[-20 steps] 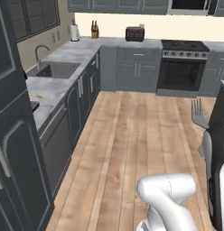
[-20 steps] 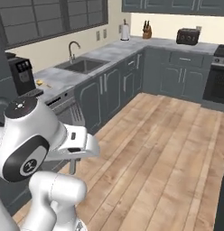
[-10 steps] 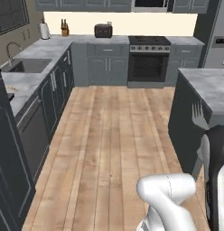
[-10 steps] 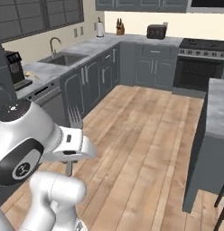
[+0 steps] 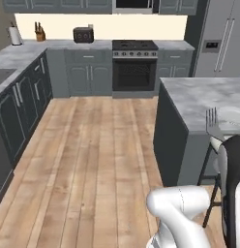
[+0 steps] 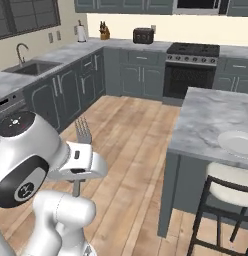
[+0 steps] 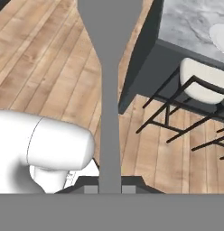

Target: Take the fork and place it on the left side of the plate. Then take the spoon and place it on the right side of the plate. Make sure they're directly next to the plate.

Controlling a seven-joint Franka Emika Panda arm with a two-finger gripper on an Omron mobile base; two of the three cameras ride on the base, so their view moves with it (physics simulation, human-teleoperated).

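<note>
My gripper (image 7: pixel 109 186) is shut on the handle of the grey fork (image 7: pixel 109 85), which stands upright out of it. The fork's tines (image 6: pixel 83 131) rise above the white hand in the right base view, and they stand at the right edge (image 5: pixel 212 123) of the left base view. The pale round plate (image 6: pixel 239 143) lies on the grey marble island, near its edge above a stool. It is also at the right of the left base view (image 5: pixel 234 116) and in the upper right corner of the hand view (image 7: pixel 220 36). The spoon is out of view.
The marble island (image 6: pixel 206 117) stands ahead to the right, with a white-cushioned dark-framed stool (image 6: pixel 231 181) in front of it. A stove (image 5: pixel 134 63) and a fridge (image 5: pixel 218 38) line the back wall. Grey cabinets and a sink counter (image 6: pixel 41 70) run along the left. Wooden floor (image 5: pixel 93 155) lies between.
The whole picture has swung: the base has turned from the sink counter toward the stove and the island. The fork stays held upright in the shut gripper.
</note>
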